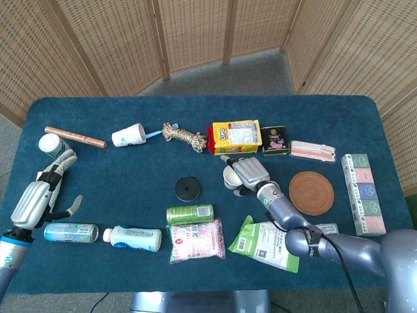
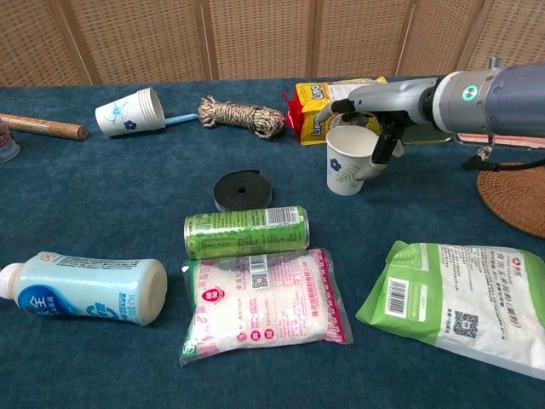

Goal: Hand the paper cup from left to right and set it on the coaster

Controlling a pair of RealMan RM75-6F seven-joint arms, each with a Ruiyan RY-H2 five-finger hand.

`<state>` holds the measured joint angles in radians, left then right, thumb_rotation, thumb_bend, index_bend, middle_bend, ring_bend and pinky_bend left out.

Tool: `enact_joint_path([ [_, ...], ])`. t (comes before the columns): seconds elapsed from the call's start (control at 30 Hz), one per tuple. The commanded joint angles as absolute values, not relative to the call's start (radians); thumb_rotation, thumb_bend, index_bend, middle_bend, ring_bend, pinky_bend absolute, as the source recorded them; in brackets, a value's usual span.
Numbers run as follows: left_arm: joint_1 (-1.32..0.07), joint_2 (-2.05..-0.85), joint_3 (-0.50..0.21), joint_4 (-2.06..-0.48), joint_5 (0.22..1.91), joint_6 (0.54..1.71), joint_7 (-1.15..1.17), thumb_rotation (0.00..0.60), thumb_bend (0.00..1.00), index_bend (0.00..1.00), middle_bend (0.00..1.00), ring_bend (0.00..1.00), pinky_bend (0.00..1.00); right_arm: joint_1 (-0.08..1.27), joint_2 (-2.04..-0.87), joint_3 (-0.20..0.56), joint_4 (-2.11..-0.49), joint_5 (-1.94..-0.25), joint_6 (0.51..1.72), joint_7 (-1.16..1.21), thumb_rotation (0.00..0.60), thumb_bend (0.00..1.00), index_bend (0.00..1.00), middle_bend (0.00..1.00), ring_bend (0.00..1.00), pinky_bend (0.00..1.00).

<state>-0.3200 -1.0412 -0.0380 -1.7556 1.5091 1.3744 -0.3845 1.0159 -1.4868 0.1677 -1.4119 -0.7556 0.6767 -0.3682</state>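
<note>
My worktop (image 1: 130, 176) is covered in a dark blue, felt-like cloth. On it my paper cup (image 2: 349, 159) stands upright, a white tapered cone with a small blue flower and pale leaf print, its mouth open to the top. My right hand (image 1: 246, 173) reaches over it from the right: my fingers (image 2: 362, 95) lie across the rim while my thumb presses the cup's right wall, so I am pinching the cup, which stands on the cloth. The round woven wicker coaster (image 1: 311, 192) lies well apart to the right. My left hand (image 1: 40, 195), silver plates with dark joints, hovers near the left edge, its fingers spread and holding nothing
</note>
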Motion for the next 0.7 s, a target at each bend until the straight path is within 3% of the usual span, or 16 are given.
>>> enact_joint_path([
  [0.03, -0.32, -1.041, -0.038, -1.755, 1.511, 1.368, -0.388, 0.518, 0.48, 0.0, 0.0, 0.0, 0.1, 1.021, -1.493, 0.167, -1.402, -0.749, 0.68, -0.365, 0.6, 0.28, 0.06, 0.35, 0.36, 0.7],
  [0.47, -0.32, -1.042, -0.048, -1.75, 1.528, 1.352, -0.412, 0.516, 0.48, 0.0, 0.0, 0.0, 0.1, 1.015, -1.465, 0.16, -1.424, -0.739, 0.706, -0.341, 0.6, 0.29, 0.21, 0.43, 0.42, 0.74],
  [0.7, -0.317, -1.042, -0.054, -1.754, 1.534, 1.356, -0.41, 0.519, 0.48, 0.0, 0.0, 0.0, 0.1, 0.983, -1.386, 0.155, -1.471, -0.75, 0.732, -0.318, 0.6, 0.29, 0.21, 0.43, 0.42, 0.74],
])
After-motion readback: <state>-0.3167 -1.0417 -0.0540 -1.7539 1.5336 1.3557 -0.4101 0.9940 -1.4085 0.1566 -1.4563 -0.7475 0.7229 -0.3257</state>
